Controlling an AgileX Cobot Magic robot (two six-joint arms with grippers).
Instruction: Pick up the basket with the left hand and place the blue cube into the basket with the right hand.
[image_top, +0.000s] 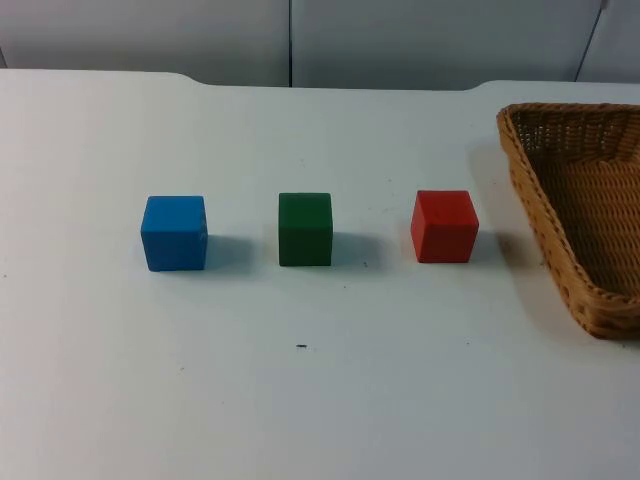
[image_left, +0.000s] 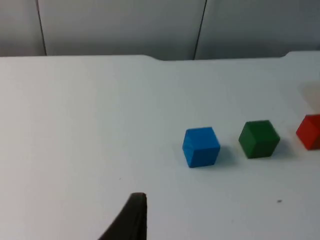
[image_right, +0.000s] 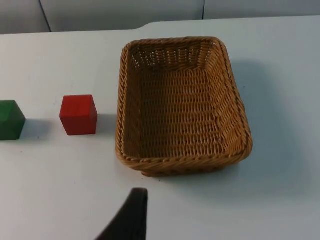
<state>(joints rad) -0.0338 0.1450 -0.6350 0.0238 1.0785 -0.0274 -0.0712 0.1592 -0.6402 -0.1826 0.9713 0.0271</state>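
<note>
On the white bench (image_top: 320, 400), seen from the top view, three cubes stand in a row, apart from one another: the blue cube (image_top: 175, 232) at about 9 o'clock of the scene, the green cube (image_top: 305, 229) in the middle, the red cube (image_top: 444, 226) towards 3 o'clock. The basket (image_top: 580, 210) sits flat on the bench at 3 o'clock, just beyond the red cube and not touching it; it looks empty.

The left end effector (image_left: 131, 220) hangs above bare bench with the blue cube ahead of it; the right end effector (image_right: 131, 215) hangs just short of the basket's near rim. Neither holds anything that I can see, and how far either is opened I cannot tell, since a single dark fingertip is all that shows of each.

My judgement: nothing has begun, and lifting the basket comes first. The basket lies on the right side, so the job falls to the right arm. It should pinch one woven wall from above near the red cube's side, and lift level.
</note>
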